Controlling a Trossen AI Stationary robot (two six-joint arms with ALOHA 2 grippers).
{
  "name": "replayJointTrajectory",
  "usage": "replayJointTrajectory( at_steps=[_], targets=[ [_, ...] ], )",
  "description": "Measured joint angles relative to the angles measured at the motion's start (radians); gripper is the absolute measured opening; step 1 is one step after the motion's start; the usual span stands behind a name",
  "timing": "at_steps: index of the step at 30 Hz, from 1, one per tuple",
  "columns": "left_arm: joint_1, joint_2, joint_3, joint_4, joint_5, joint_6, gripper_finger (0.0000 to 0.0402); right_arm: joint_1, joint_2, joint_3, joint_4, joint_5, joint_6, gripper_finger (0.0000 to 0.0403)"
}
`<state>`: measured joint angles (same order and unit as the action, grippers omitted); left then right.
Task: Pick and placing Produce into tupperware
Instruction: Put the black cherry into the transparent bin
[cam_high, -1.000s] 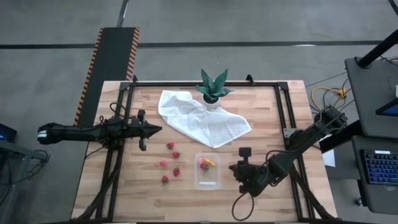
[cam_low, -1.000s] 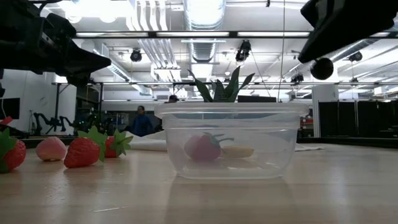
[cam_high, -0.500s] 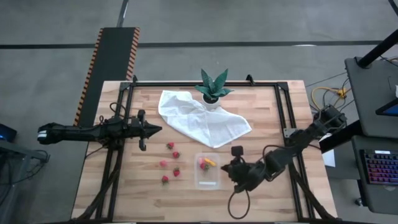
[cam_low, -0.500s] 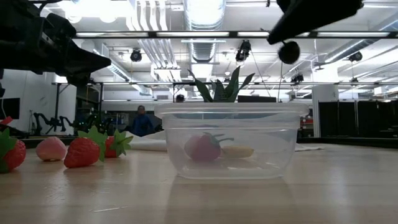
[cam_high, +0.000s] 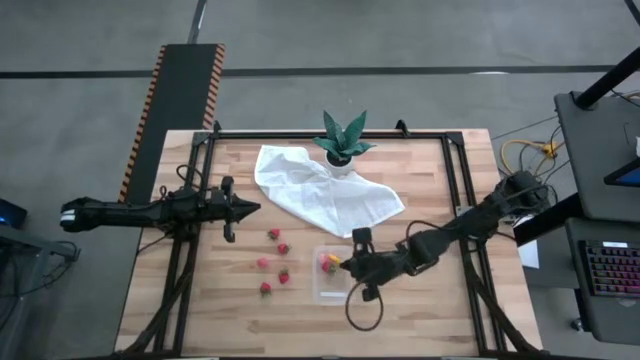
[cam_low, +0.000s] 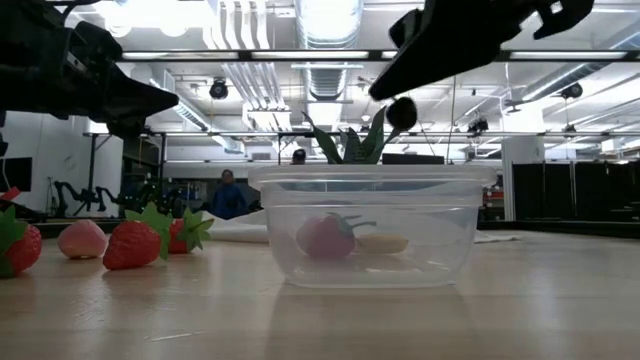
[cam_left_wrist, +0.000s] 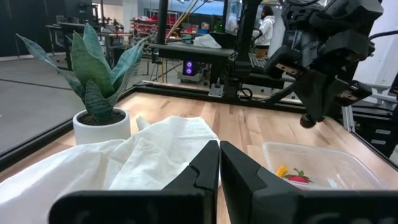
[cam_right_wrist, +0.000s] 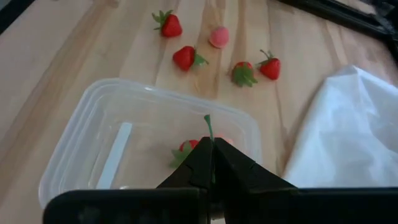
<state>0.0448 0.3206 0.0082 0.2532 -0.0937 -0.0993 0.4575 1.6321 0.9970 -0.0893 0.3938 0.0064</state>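
Note:
My right gripper (cam_high: 348, 265) is shut on a dark round produce piece (cam_low: 402, 112), just above the clear tupperware (cam_high: 335, 295). The piece also shows in the left wrist view (cam_left_wrist: 306, 120). A red strawberry (cam_right_wrist: 185, 148) and an orange-yellow sliver (cam_high: 340, 262) lie inside the tupperware. Several red strawberries (cam_high: 283, 248) and one pink piece (cam_high: 262, 263) lie on the table to its left. My left gripper (cam_high: 250, 208) is shut and empty, held level over the table's left part. My right gripper pinches the dark round piece between its two fingers, coming from the table's right and slanting down. A thin green stem (cam_right_wrist: 208, 127) sticks out past the fingertips. The round body (cam_low: 402, 112) hangs below the fingers, lifted clear above the tupperware's rim.
A large white cloth (cam_high: 325, 195) lies at the table's far middle, and a green spiky potted plant (cam_high: 343, 145) stands at its far edge. A black metal frame (cam_high: 450, 170) runs along the table's sides. A person (cam_low: 228, 192) stands far off in the room.
My right gripper has gone toward the table's left edge with the dark round piece, from the table's right part to above the tupperware. It has stayed shut and at about the same height.

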Motion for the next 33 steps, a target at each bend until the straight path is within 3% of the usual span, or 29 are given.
replayJointTrajectory(
  at_steps=[4, 8, 13, 19, 24, 33],
  targets=[
    [0.0, 0.0, 0.0, 0.0, 0.0, 0.0, 0.0, -0.045, 0.037, 0.0, 0.025, -0.088, -0.008, 0.0009],
    [0.0, 0.0, 0.0, 0.0, 0.001, 0.0, 0.0, -0.079, 0.073, 0.0, 0.02, -0.094, -0.032, 0.0009],
    [0.0, 0.0, 0.0, 0.0, 0.0, 0.0, 0.0, -0.123, 0.102, 0.0, 0.026, -0.183, -0.033, 0.0008],
    [0.0, 0.0, 0.0, 0.0, 0.0, 0.0, 0.0, -0.144, 0.104, 0.0, 0.032, -0.198, -0.05, 0.0008],
    [0.0, 0.0, 0.0, 0.0, 0.0, 0.0, 0.0, -0.171, 0.119, 0.001, 0.064, -0.304, -0.06, 0.0008],
    [0.0, 0.0, 0.0, 0.0, 0.0, 0.0, 0.0, -0.194, 0.168, 0.0, 0.071, -0.353, -0.057, 0.0009]
  ],
)
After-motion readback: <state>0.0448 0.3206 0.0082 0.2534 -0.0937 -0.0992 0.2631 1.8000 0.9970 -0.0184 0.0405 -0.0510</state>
